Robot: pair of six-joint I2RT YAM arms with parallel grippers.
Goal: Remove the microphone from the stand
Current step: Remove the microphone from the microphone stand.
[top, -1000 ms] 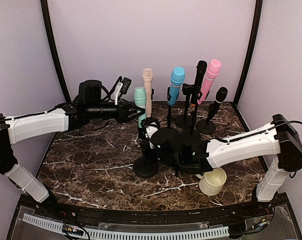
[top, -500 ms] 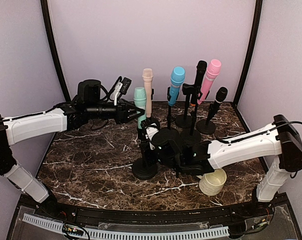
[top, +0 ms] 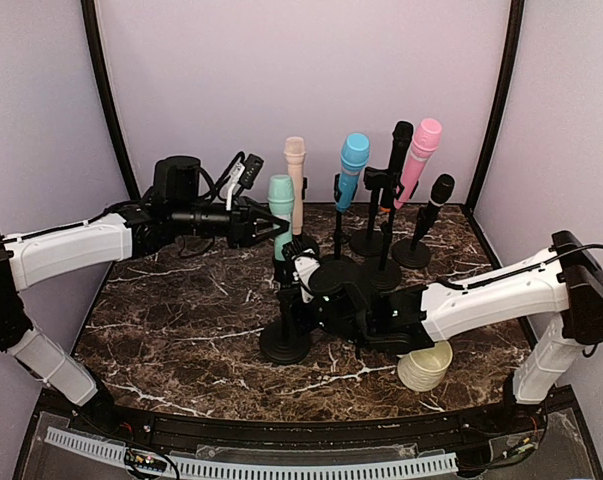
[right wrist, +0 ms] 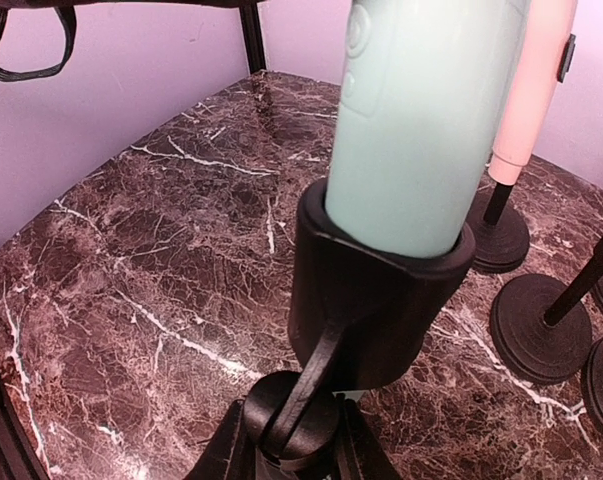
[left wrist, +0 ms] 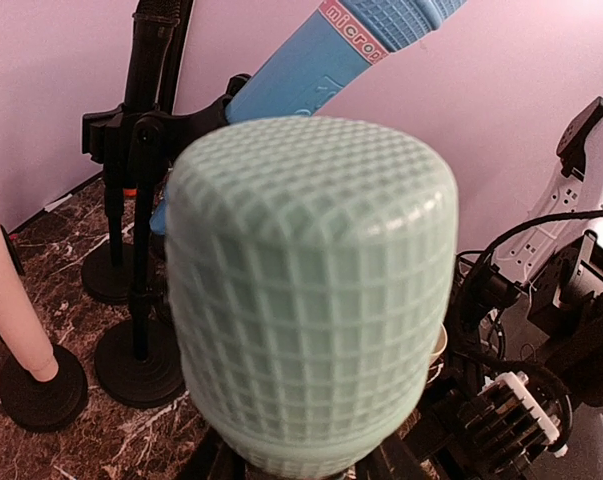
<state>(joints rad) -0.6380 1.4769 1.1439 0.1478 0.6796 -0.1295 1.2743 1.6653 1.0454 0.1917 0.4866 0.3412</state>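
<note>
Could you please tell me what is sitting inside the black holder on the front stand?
The mint-green microphone stands in the black holder of the front stand. Its bottom end is hidden by the holder's wall.

Mint mic (left wrist: 311,300): matt plastic, head moulded in a fine raised grid, body smooth w/ slight sheen. Its stand (right wrist: 371,300): smooth matt black plastic clip. Surface (right wrist: 131,250): dark brown marble look, white veins, polished, semi-gloss. Blue mic (left wrist: 301,80): matt plastic, grid-textured head. Peach mic (right wrist: 536,80): smooth plastic. Left arm shell (top: 71,250): glossy white plastic.
</note>
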